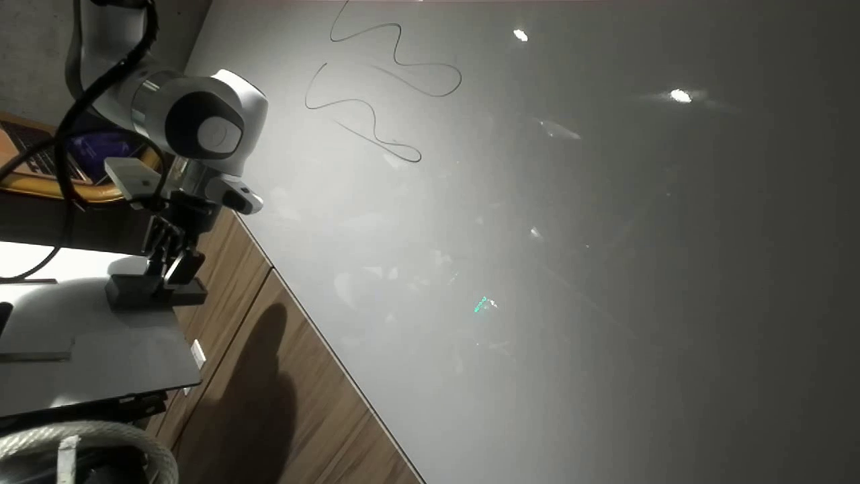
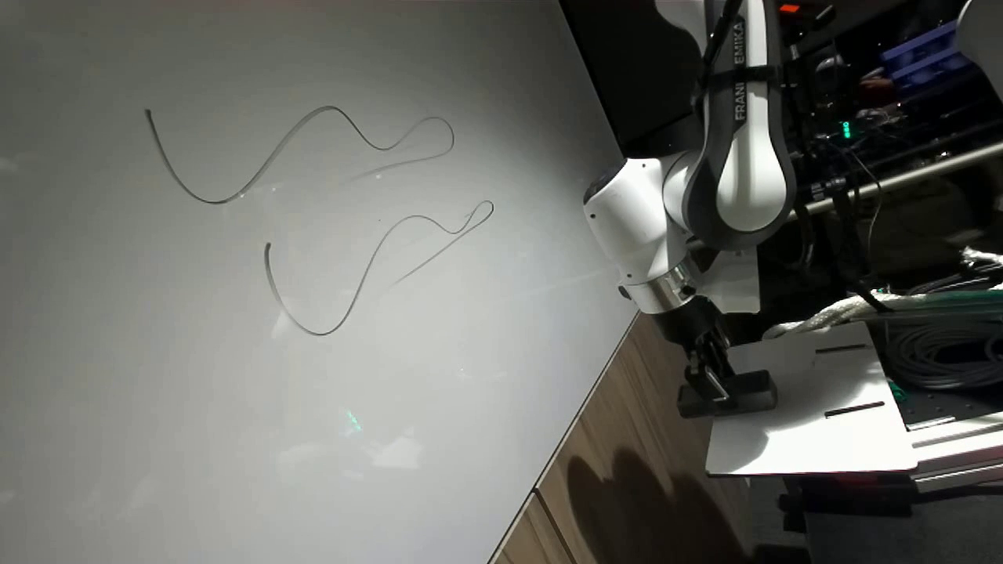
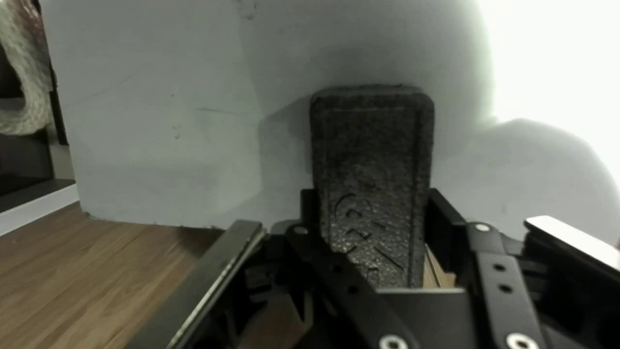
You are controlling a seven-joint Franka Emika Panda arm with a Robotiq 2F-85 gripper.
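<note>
Dark block (image 3: 375,140) sits in gripper (image 3: 372,211); jaws clamp it.

I'd call this a robotics lab. In front of me a white robot arm (image 2: 752,184) hangs over a small flat platform (image 2: 791,439), its maker's name (image 2: 739,39) lettered along its side and a black cord (image 1: 94,92) looping beside it. Around that there are metal rails (image 2: 960,448), a coil of cable (image 2: 932,374), a thick braided rope (image 1: 121,433) and small green lights (image 2: 846,130) glowing in the gloom. What looks like a laptop (image 1: 23,138) sits off to the side, and a big glossy board (image 1: 571,222) with wavy dark lines (image 2: 219,202) stretches alongside.
</note>
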